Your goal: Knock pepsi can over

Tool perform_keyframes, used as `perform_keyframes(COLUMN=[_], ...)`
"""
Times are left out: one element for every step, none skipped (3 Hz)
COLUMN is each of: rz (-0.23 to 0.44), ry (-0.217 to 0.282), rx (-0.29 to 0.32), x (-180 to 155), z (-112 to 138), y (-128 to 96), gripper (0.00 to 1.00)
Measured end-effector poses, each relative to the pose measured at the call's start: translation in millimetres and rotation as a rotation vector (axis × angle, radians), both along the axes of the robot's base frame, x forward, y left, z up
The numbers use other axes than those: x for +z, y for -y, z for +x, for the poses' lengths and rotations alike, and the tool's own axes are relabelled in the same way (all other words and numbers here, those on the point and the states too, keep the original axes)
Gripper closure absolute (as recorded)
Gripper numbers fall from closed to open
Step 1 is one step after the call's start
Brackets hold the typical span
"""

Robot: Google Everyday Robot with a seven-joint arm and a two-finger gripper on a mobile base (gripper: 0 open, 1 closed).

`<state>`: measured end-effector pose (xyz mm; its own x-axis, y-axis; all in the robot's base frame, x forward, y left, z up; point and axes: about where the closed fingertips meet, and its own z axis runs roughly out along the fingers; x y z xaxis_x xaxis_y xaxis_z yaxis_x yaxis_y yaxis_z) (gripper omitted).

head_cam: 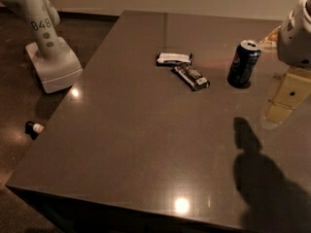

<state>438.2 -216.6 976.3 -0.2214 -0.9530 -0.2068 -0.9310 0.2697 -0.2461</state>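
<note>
Camera view is showing the can [244, 63] standing upright on the worktop [121, 144]. Pincer [286, 93] is hanging just right of the can, apart from it; it is wide open. Doing this step well is probably meaning sweeping leftward into the can's upper half, so it is tipping rather than sliding across the glossy top. Two bars [184, 68] are lying left of the can, in the likely fall path. Farther left of the can, off the worktop, another robot's base [51, 62] is standing on the dark floor [19, 106].
</note>
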Motion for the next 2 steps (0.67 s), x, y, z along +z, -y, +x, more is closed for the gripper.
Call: perform_keyframes(rz=[0.001, 0.046], ry=[0.004, 0.036], rx=[-0.002, -0.094], x=[1, 2], z=[0, 16], y=[0, 9], gripper=[0.00, 0.00])
